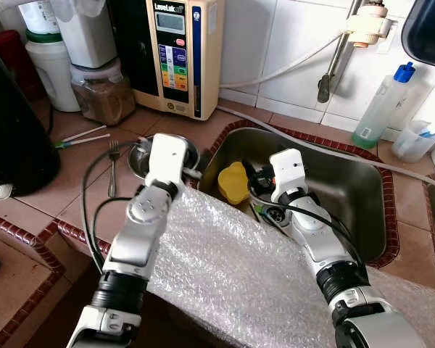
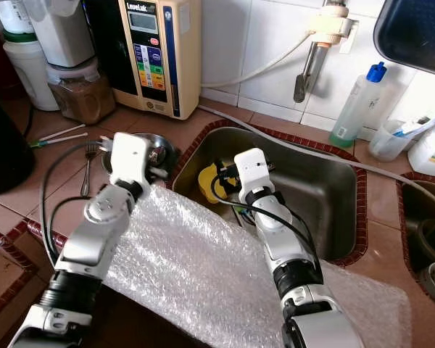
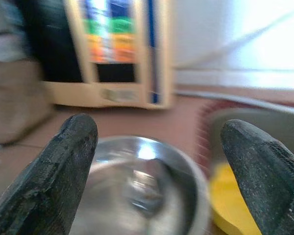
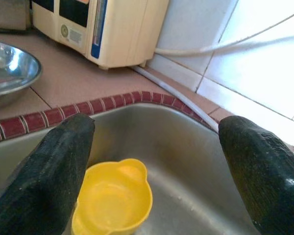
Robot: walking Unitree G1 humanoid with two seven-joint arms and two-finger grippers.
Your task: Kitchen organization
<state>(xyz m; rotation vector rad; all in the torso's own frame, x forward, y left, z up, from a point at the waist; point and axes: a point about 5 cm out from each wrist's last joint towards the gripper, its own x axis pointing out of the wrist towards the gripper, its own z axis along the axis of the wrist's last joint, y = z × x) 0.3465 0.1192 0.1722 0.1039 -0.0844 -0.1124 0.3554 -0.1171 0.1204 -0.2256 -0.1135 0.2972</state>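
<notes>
Pincer right (image 4: 157,171) spread wide over sink (image 1: 362,196), holding nothing, aimed at yellow cup (image 4: 112,200) on sink floor, left side. Pincer left (image 3: 159,171) also wide open, empty, above steel bowl (image 3: 142,181) on bench (image 1: 72,181) left of sink. We judge task early: cup still in sink, fork (image 1: 113,167) and bowl loose on bench, nothing gripped yet.
</notes>
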